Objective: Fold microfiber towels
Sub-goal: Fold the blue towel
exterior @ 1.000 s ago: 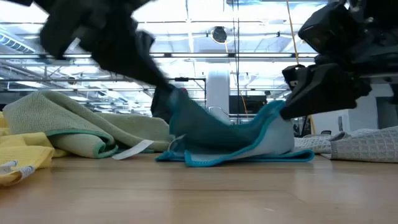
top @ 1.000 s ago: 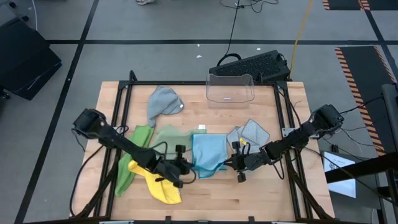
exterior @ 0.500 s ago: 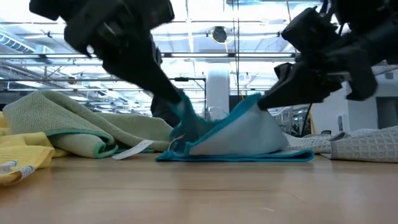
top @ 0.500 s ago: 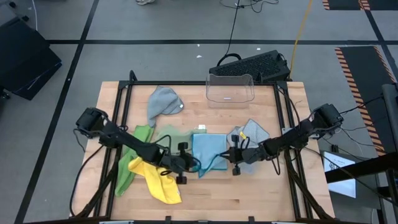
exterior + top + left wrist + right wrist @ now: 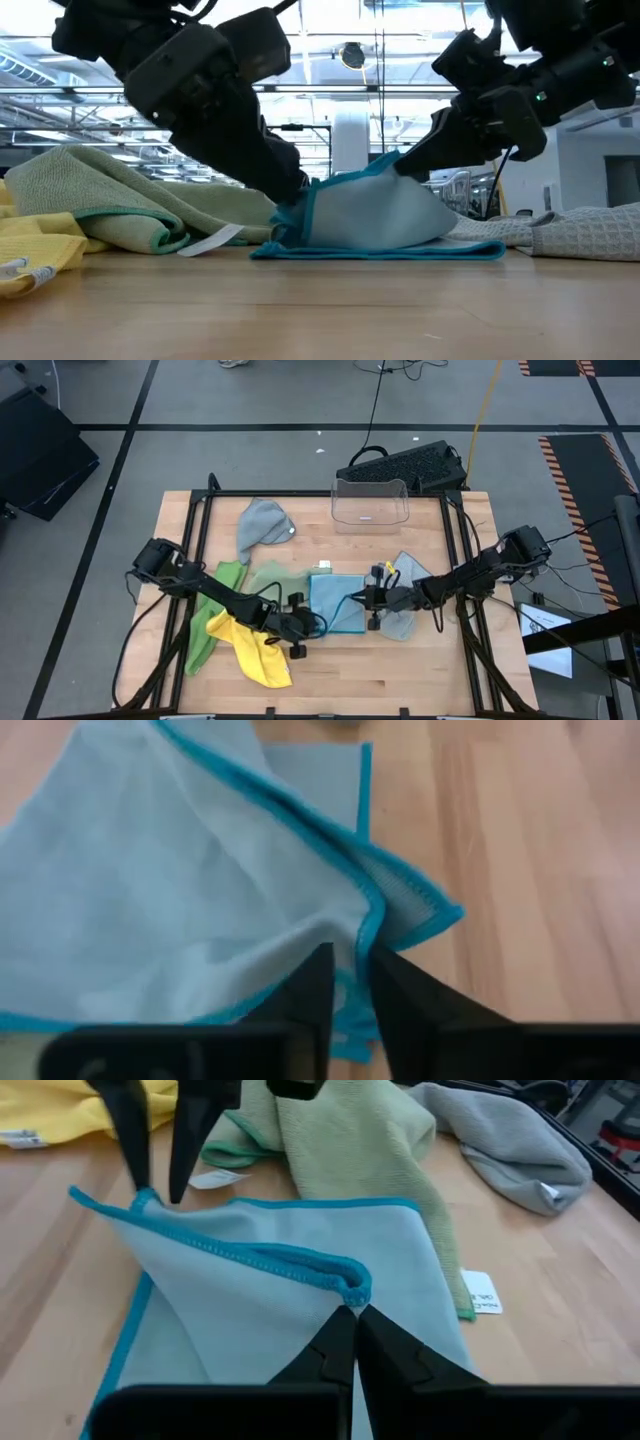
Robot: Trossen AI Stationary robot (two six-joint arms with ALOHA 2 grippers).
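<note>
On the table, blue towel between both hands.

The left arm reaches from the table's left edge toward the middle, its left gripper held low near the tabletop, and in the left wrist view its two dark fingers stand slightly parted with a narrow gap between them. The right arm stretches in from the right edge toward the centre, its right gripper raised a little above the surface, its fingers pressed together at the tips.
</note>
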